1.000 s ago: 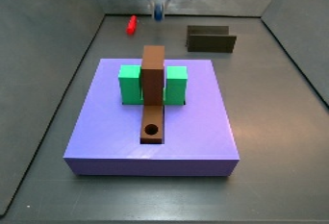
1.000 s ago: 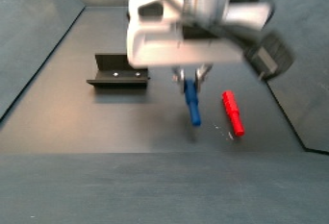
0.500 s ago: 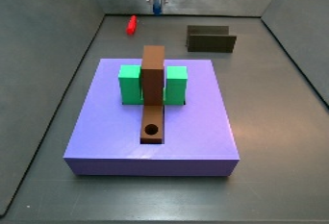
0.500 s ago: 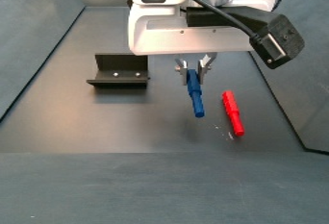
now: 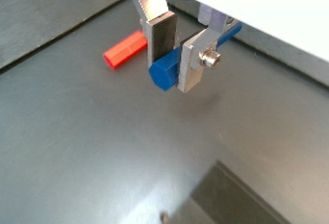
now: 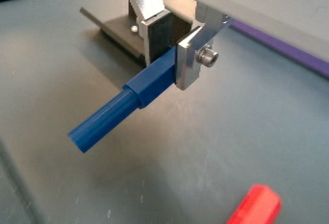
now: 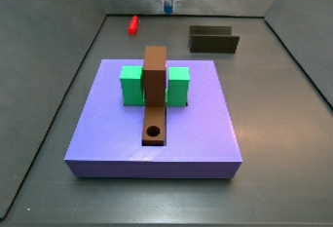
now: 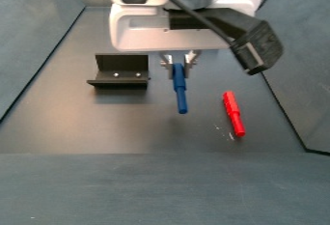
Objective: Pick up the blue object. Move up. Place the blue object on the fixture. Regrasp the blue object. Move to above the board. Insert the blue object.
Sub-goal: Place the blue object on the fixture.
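Clamping the blue peg between its fingers, the gripper hangs above the floor; the red peg lies beside, the fixture sits apart.

Grey floor: board, fixture, red peg.

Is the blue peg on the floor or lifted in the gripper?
Lifted. The gripper is shut on the blue object, which hangs clear of the floor in a side view, beside the red peg.
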Available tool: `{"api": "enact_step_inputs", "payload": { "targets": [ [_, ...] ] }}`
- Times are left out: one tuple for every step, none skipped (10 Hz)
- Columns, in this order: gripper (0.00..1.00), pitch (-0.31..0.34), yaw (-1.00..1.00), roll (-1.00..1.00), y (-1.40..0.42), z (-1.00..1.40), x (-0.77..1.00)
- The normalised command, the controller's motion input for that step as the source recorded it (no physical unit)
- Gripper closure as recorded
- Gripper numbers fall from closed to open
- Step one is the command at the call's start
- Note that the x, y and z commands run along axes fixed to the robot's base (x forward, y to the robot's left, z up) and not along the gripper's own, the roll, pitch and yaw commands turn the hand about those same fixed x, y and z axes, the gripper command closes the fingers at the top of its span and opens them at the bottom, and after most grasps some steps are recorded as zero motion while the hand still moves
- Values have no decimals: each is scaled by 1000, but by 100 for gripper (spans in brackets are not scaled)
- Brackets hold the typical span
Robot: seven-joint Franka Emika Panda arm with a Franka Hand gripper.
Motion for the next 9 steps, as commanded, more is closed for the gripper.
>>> {"api": "enact_step_inputs", "payload": {
  "targets": [
    [100,-14,0,-1000,-106,114,697],
    [100,-23,-20,-983,-149,217,683],
    [100,-51,-66,-934,-231,386,623],
    [100,-66,-109,-957,-240,440,583],
    [100,-69,-111,-960,-240,437,580],
    [100,-69,-131,-969,-231,457,563],
    [100,-83,-183,-1000,-214,489,480],
    [100,-123,-249,-1000,-194,429,400],
    [100,-289,-403,-840,-203,111,283]
  ]
}}
